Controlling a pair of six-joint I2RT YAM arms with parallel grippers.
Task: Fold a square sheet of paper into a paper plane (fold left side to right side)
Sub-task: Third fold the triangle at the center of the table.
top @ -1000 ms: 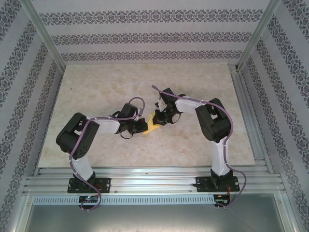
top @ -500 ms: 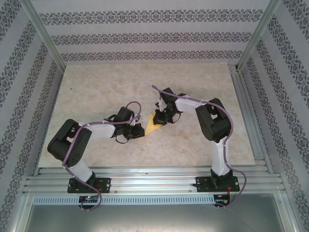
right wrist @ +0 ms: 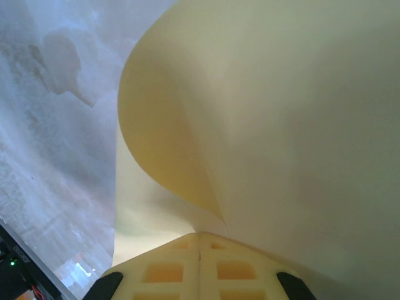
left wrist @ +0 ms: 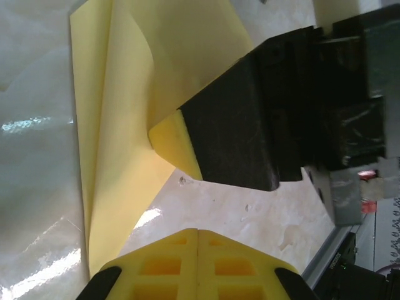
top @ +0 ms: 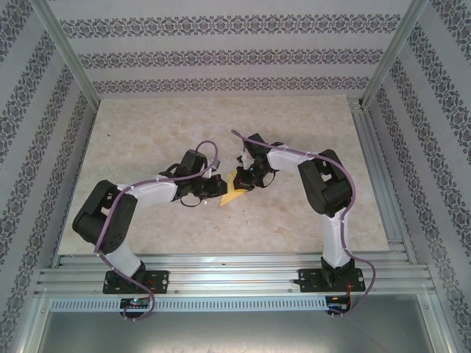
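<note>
Near the middle of the counter, a yellow sheet of paper lies partly folded between the two arms, and from above most of it is covered by their tips. The right claw is clenched on a flap of the sheet. The flap curls up from its closed pads in a wide loop that blocks much of the wrist view and runs past the frame edges. The left claw is clenched too, pads together beside the sheet's lower corner. It pinches no paper, as that corner lies clear of the pads.
</note>
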